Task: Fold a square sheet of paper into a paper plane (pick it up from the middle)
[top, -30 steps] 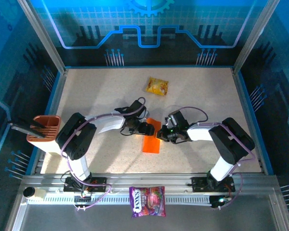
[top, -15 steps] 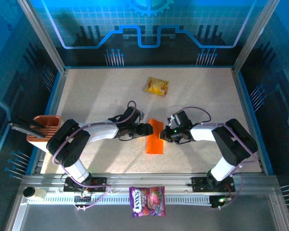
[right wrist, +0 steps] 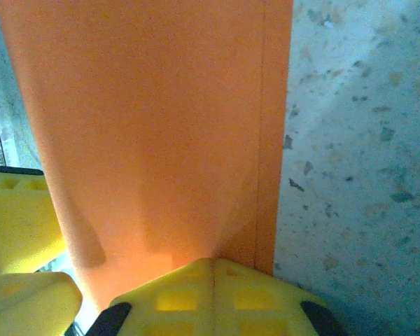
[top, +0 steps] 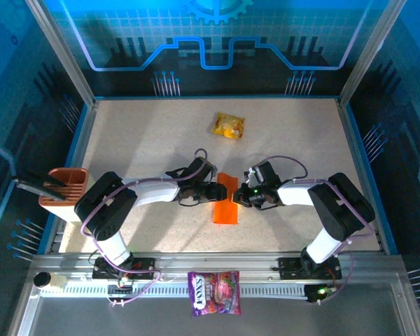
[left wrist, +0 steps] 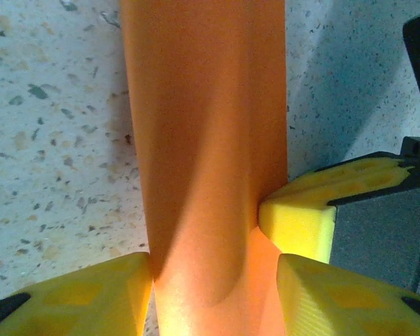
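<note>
Top external: paper (top: 225, 208), folded to a narrow orange strip, on the worktop (top: 140, 133). At its left side, the left arm (top: 154, 190); at its right side, the right arm (top: 301, 190); both low. Well beyond the paper, a snack packet (top: 228, 126). Well short of it, past the rail (top: 266, 269), a purple bag (top: 214, 292). Far to its left, a brown holder (top: 61, 185).

Left wrist: left fingers (left wrist: 70, 297) part-spread astride the paper, a pad against each long edge; true pinch or not, cannot tell. The paper bows up between them.

Right wrist: right fingers (right wrist: 175, 297) pressed together, tips at the paper's edge; whether any paper is nipped, cannot tell.
</note>
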`<state>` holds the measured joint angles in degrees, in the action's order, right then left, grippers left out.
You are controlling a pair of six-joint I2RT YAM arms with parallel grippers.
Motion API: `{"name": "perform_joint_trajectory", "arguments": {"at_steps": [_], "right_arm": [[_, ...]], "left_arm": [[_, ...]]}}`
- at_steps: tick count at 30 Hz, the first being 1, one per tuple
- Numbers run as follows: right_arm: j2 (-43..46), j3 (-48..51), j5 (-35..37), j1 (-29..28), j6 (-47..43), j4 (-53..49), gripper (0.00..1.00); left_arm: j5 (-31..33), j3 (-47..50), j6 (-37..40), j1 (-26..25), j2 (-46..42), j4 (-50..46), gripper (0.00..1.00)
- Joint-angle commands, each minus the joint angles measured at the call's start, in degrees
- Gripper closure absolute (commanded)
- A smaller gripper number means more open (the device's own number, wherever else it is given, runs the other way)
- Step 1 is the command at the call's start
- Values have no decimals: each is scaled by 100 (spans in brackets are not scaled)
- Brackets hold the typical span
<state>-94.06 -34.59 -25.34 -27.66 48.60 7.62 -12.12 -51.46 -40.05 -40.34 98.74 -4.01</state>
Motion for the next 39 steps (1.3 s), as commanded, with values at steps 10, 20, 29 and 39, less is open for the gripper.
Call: {"name": "perform_joint_trajectory", "arguments": {"at_steps": [10,20,29,39], "right_arm": [[1038,-172,269,134,-61,-578,74],[2569,435,1475,632,126,-1812,74],[3068,489,1549,791,33,-2303,73],[2970,455,1535,791,15,-2440,73]], "left_arm": [[653,-219,195,-44,327,-850,57],[708,-423,318,-42,438,-1049,57],[838,-600,291,-36,588,-1276,57],[799,-889,515,-40,875,-1548,51]]}}
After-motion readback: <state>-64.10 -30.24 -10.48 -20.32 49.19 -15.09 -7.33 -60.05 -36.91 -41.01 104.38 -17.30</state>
